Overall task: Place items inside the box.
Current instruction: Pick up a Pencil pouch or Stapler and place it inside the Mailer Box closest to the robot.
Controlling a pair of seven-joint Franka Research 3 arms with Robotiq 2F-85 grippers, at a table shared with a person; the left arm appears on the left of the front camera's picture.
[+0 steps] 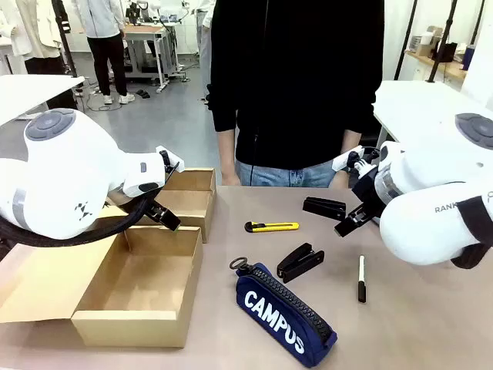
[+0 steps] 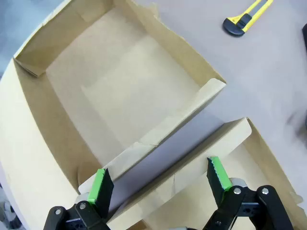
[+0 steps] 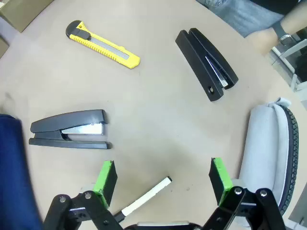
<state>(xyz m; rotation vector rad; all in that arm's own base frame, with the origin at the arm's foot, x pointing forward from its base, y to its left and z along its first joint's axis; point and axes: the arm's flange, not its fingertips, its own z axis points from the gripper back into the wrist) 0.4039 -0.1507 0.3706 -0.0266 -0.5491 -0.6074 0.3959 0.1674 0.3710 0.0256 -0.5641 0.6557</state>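
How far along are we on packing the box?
Done: nothing; the box looks empty. In hand: the right gripper, fingers open, hangs above the marker pen. The left gripper is open above a box wall and holds nothing. Left: all six items lie on the table: marker pen, two pencil cases, near stapler, far stapler, utility knife.
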